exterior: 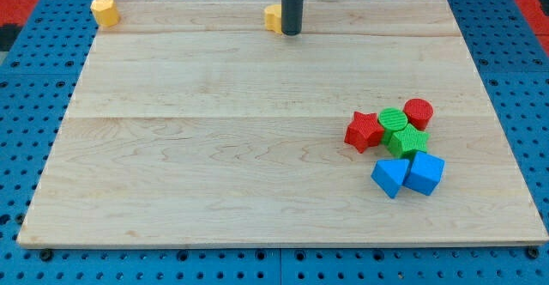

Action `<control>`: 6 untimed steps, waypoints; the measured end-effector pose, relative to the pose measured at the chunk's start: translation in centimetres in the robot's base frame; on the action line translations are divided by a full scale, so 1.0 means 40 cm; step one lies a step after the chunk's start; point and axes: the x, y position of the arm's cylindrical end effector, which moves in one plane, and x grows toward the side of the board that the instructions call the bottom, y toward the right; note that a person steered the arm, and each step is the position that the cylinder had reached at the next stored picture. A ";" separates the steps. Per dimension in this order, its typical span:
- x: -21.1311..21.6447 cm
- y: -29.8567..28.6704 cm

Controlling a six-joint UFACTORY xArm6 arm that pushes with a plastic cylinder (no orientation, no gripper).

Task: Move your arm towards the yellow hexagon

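A yellow block (104, 10) that looks like a hexagon sits at the board's top left corner. A second yellow block (273, 17) sits at the top middle, its right side hidden behind my rod, so I cannot make out its shape. My tip (292, 33) rests on the board, touching or just beside this second block's right side. The tip is far to the right of the corner yellow block.
A tight cluster lies at the right: a red star (364, 131), a green round block (393, 119), a red round block (419, 112), a green block (407, 141), a blue triangle (390, 178) and a blue cube (424, 172). The wooden board (214, 148) lies on a blue pegboard.
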 end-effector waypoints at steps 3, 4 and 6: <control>0.071 -0.356; 0.071 -0.624; 0.070 -0.797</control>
